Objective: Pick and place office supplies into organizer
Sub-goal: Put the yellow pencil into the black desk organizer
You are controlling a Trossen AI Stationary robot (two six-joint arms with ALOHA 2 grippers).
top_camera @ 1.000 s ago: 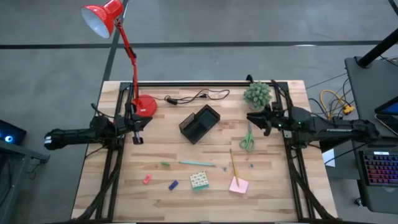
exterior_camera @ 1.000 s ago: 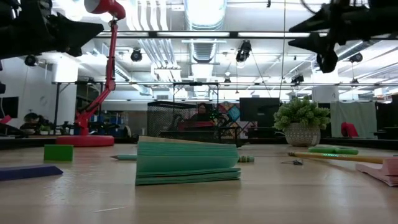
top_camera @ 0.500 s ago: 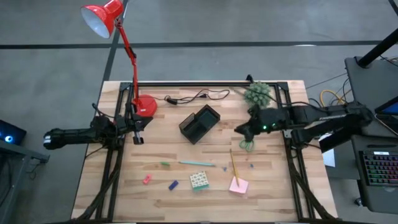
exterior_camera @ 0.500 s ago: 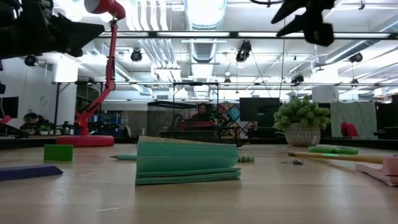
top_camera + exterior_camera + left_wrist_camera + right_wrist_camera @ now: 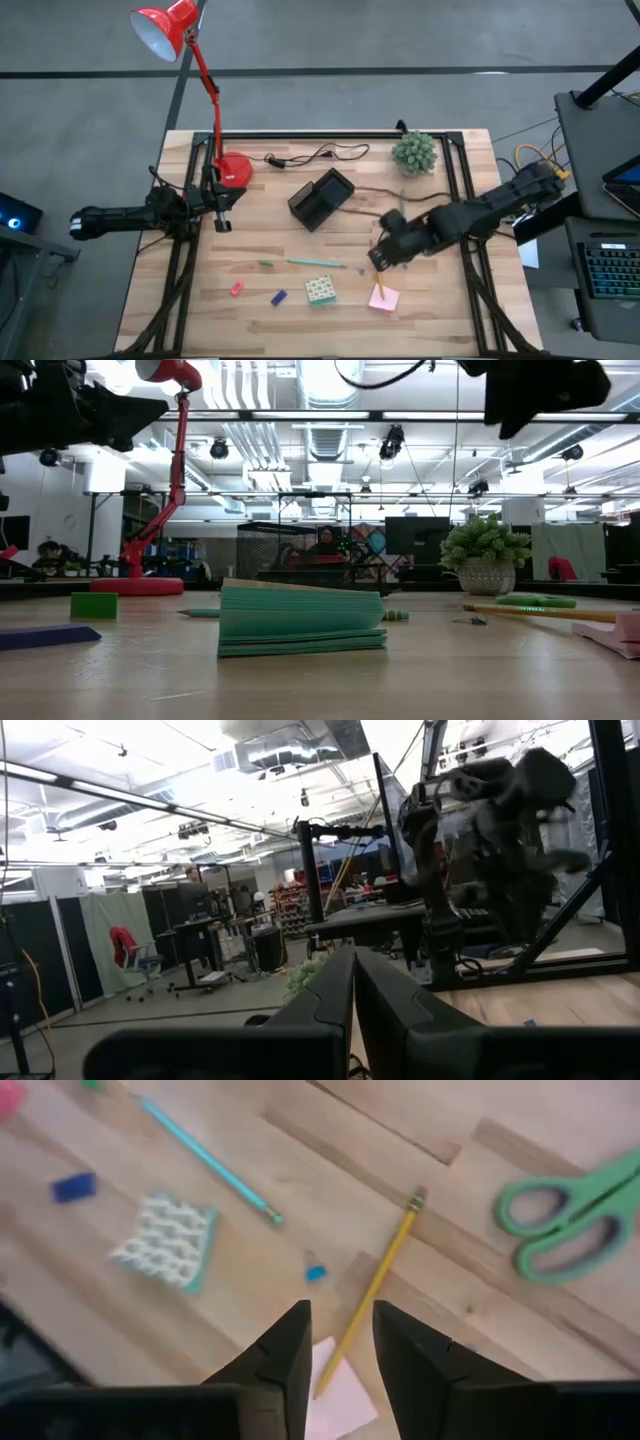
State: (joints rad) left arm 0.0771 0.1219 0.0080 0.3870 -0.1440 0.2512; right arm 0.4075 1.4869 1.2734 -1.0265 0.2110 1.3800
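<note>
My right gripper [image 5: 377, 260] hangs open above the wooden pencil [image 5: 375, 1285], touching nothing; its fingers point down, with the pink sticky-note pad [image 5: 335, 1395] just beyond them. The teal pen [image 5: 205, 1160], green-white patterned block [image 5: 165, 1245], green-handled scissors [image 5: 570, 1220] and a tiny blue piece [image 5: 315, 1270] lie flat on the table around it. The black organizer [image 5: 321, 198] stands mid-table. Red [image 5: 236, 288], blue [image 5: 279, 297] and green [image 5: 265, 263] pieces lie toward the near left. My left gripper [image 5: 222, 205] waits shut at the left, by the lamp base.
A red desk lamp stands on its round base [image 5: 233, 170] at the far left, with a black cable [image 5: 315, 155] running along the far side. A green spiky plant ball [image 5: 414, 152] sits at the far right. Black frame rails [image 5: 180, 270] run along both table sides.
My right gripper has swung from beside the plant at the far right toward the table's near edge and left, past the scissors, to above the pencil, tipping to point down. The supplies have stayed where they lay.
</note>
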